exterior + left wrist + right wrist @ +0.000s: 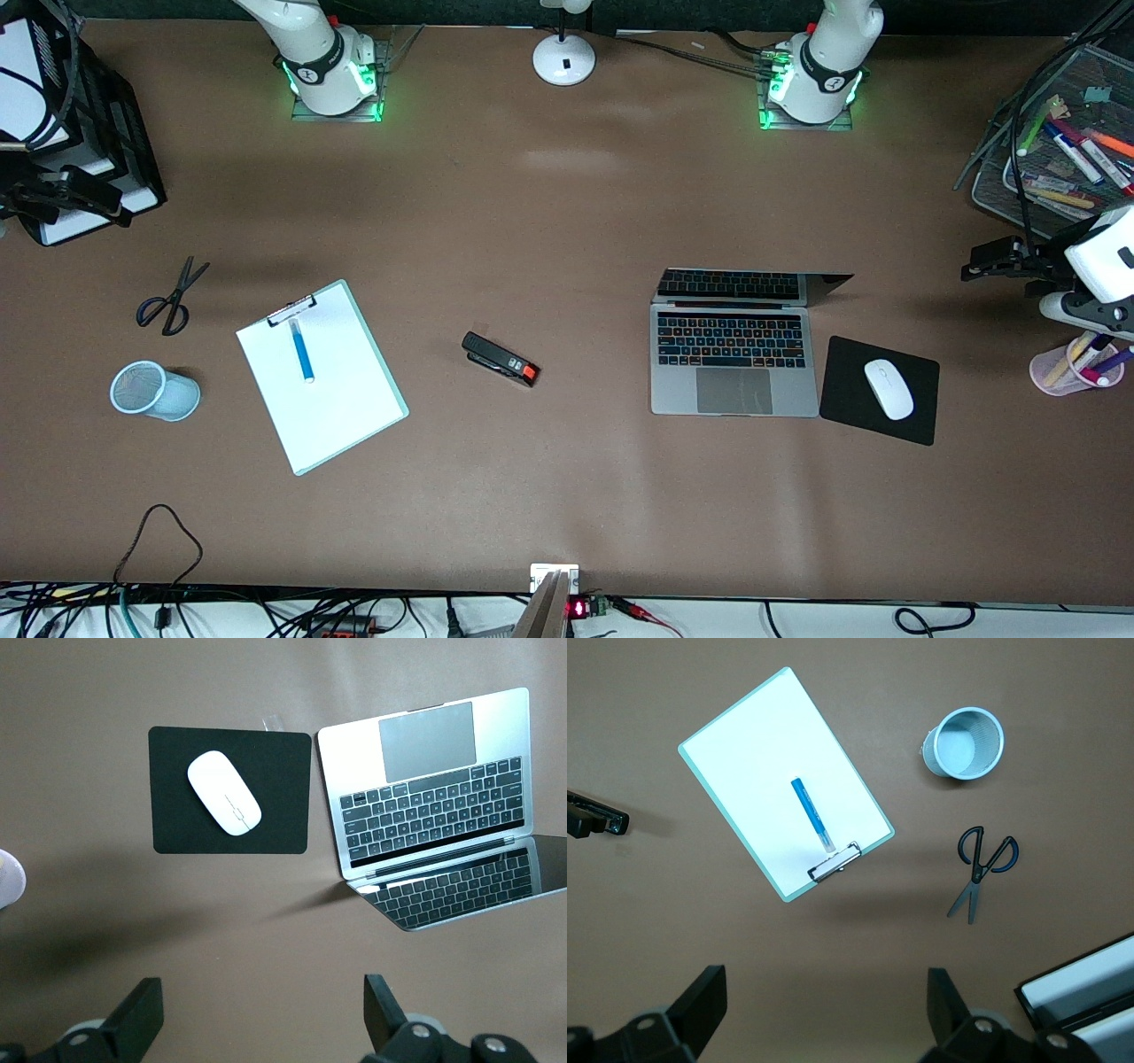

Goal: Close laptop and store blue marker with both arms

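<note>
The silver-grey laptop (733, 363) lies open toward the left arm's end of the table, its lid (735, 285) raised; it also shows in the left wrist view (425, 788). The blue marker (301, 350) lies on a white clipboard (337, 399) toward the right arm's end, also in the right wrist view (810, 812). My left gripper (979, 263) hangs high over the table's edge beside the mouse pad, open and empty (264, 1019). My right gripper (84, 190) hangs high over the right arm's end, beside the black file tray, open and empty (827, 1010).
A black stapler (500, 359) lies between clipboard and laptop. Scissors (170, 297) and a light-blue mesh cup (152, 390) are beside the clipboard. A black mouse pad (917, 416) holds a white mouse (889, 388). A pink cup (1072, 368), wire tray (1063, 151), lamp base (563, 58) and file tray (106, 133) line the edges.
</note>
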### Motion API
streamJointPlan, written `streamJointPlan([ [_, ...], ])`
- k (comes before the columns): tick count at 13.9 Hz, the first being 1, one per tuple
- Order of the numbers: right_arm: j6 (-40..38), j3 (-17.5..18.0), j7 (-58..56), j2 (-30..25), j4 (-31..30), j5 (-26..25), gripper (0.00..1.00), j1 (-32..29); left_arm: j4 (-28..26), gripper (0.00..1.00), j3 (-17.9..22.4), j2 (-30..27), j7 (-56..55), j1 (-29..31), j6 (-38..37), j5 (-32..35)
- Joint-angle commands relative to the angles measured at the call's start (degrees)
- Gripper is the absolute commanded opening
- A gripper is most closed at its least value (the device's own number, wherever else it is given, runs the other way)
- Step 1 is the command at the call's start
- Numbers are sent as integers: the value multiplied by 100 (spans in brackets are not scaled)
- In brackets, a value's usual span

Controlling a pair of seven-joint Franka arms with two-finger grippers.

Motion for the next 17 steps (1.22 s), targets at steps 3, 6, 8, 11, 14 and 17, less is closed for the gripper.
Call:
streamJointPlan([
  [3,-146,56,40,-91,-12,-86,100,-17,246,100,-29,103,132,31,-121,-147],
  [6,-111,56,31,-47,-12,-77,100,-26,246,100,-29,103,132,22,-121,-138],
  [8,-32,56,40,137,-12,-51,100,-26,246,100,-38,103,124,5,-121,-138],
  [11,153,64,31,444,-12,2,100,-17,255,100,-38,103,106,-21,-112,-120],
  [14,363,187,40,760,23,-7,100,-9,255,100,-38,103,97,-22,-112,-103],
  [17,828,249,31,1147,23,-7,100,166,255,100,-38,103,88,-22,-112,-94],
])
